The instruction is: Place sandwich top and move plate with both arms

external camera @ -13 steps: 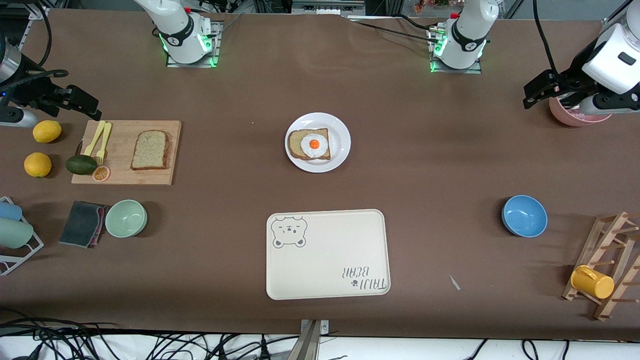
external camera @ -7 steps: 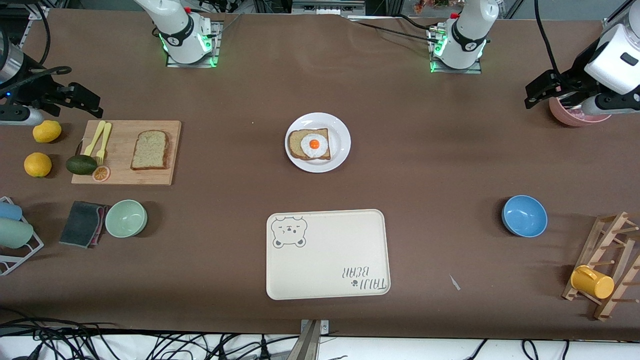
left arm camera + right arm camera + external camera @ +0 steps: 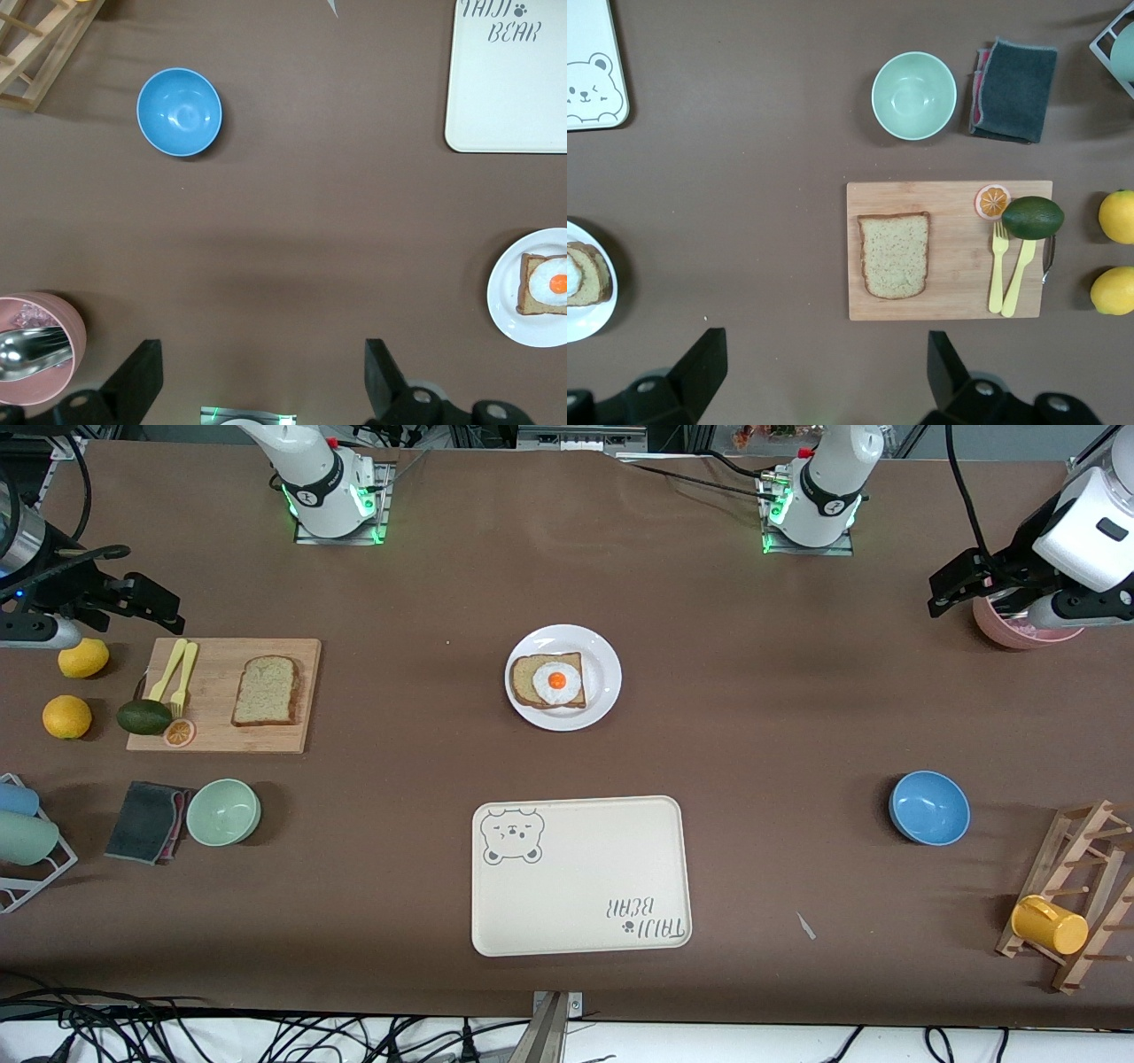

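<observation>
Brown tabletop. Bread [image 3: 266,691] on board [image 3: 221,737], frame left; plate [image 3: 602,657] w/ egg toast at center. Right gripper [image 3: 146,602] upper left, left gripper [image 3: 952,593] upper right over pink bowl [image 3: 1019,636]: both wide open, empty, well apart from bread and plate.

The cream tray [image 3: 580,875] carries printed grey lettering in one corner, upside down in the front view; in the left wrist view its second word reads "BEAR", and the first word, cut off at the edge, seems to read "TAIJI". No other writing can be read.
</observation>
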